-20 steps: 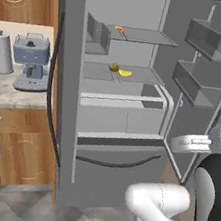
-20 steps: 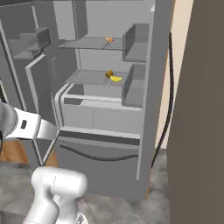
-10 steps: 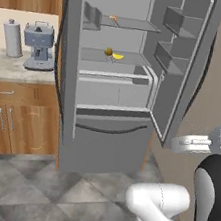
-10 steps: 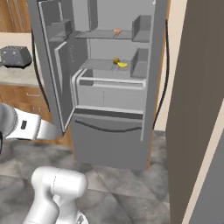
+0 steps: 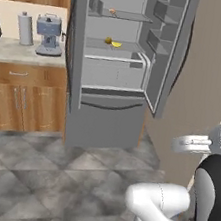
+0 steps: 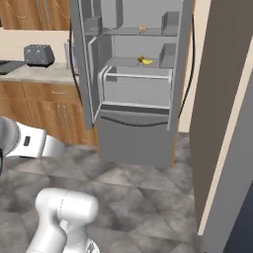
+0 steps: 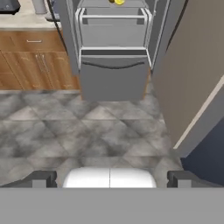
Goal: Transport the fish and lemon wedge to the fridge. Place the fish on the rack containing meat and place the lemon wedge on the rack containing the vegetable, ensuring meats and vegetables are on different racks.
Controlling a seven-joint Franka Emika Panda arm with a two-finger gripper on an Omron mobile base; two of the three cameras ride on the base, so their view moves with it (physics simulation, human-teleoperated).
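Standing far from the fridge [image 5: 110,107], gripper [image 7: 109,178] fully open, empty (wedge [image 5: 116,44] shelved); risk: clipping the right door driving in.

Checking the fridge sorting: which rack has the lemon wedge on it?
The lower rack: the lemon wedge lies beside the vegetable. The upper rack holds the meat.

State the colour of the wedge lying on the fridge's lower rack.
Bright yellow. The lemon wedge shows best in the right base view, beside a darker round ball.
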